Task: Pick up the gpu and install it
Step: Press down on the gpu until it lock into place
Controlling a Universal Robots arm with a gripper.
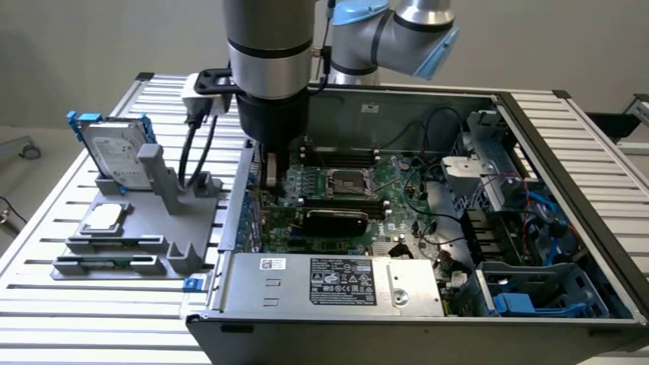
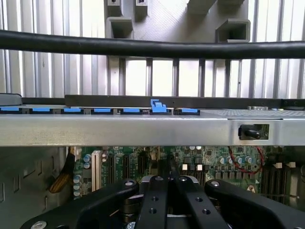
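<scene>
Since the grey tray (image 1: pixel 132 228) outside the computer case (image 1: pixel 567 201) carries no card, installing looks to be the step in hand, and late in it. Nearest in the exterior view, against the case's nearest wall, lies one power supply (image 1: pixel 335 283). Deeper inside the case, one gpu (image 1: pixel 336 220) seems to stand in the motherboard (image 1: pixel 406 190), black cover showing. Whether it is fully seated I cannot tell.

Deeper again, just inside the case's wall on the exterior view's left, the single gripper (image 2: pixel 167 191) sits low with its fingers (image 2: pixel 153 205) drawn nearly together. They pinch nothing, and the gripper appears apart from the gpu. Any further move calls for a straight path, clear of the one black cable (image 2: pixel 152 47) crossing above that wall.

Outside the case, the tray holds one hard drive (image 1: pixel 109 152), one processor chip (image 1: pixel 106 218) and two memory sticks (image 1: pixel 102 243).
</scene>
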